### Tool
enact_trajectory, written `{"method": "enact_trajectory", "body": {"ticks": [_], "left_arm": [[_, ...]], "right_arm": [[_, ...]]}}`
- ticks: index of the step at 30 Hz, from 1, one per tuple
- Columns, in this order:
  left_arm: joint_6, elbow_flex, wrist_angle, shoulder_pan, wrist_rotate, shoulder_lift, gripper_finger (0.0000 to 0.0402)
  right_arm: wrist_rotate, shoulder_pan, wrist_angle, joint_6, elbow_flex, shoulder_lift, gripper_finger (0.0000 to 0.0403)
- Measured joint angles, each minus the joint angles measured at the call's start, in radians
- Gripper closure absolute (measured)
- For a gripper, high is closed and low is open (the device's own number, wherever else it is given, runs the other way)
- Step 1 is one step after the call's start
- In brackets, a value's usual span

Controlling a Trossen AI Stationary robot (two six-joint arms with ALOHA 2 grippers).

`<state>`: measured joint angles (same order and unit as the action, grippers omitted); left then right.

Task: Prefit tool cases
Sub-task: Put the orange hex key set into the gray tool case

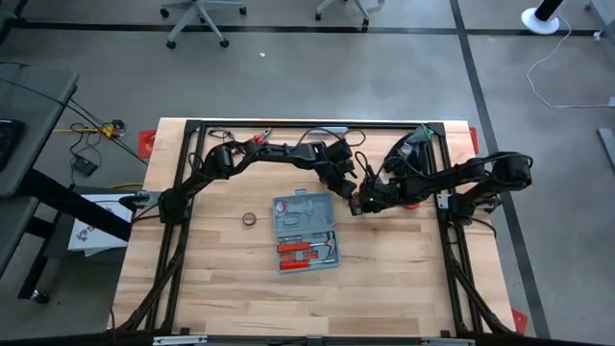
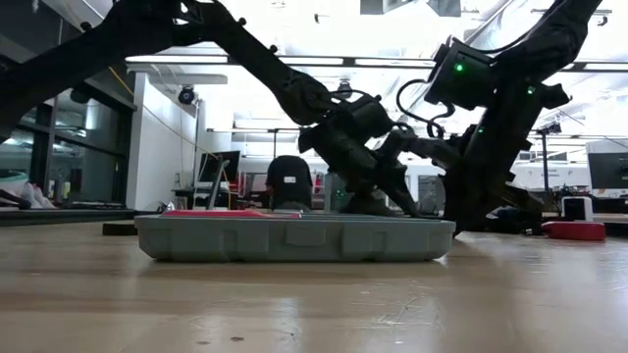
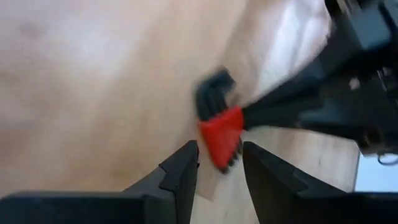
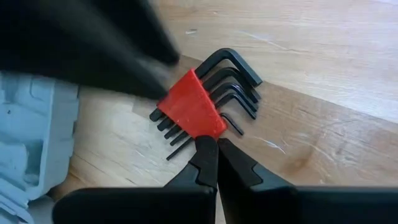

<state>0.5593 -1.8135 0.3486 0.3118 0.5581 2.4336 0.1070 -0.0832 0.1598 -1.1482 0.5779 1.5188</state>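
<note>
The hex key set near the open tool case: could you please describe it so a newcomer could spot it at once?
Start at the open grey-blue tool case in the middle of the wooden table. Just past its far right corner, where the left hand and right hand meet, is the hex key set. Unlike the red-handled tools inside the case, it is a fan of black L-shaped keys in a red wedge holder.

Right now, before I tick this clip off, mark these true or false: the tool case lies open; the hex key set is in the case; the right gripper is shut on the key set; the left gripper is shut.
1. The tool case lies open on the table. True.
2. The hex key set is in the case. False: it is beside the case, outside it.
3. The right gripper is shut on the key set's red holder. True.
4. The left gripper is shut. False: its fingers stand apart.
</note>
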Motion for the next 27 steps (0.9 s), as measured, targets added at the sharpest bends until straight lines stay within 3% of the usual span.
{"method": "enact_trajectory", "body": {"ticks": [13,27], "left_arm": [[-0.048,0.003,0.023,0.009,0.032,-0.002,0.0279],[-0.035,0.003,0.000,0.022,-0.006,0.021,0.0279]], "right_arm": [[-0.007,-0.045,-0.036,0.000,-0.003,-0.008,0.0403],[-0.116,-0.142,-0.072,0.077,-0.005,-0.004,0.0403]]}}
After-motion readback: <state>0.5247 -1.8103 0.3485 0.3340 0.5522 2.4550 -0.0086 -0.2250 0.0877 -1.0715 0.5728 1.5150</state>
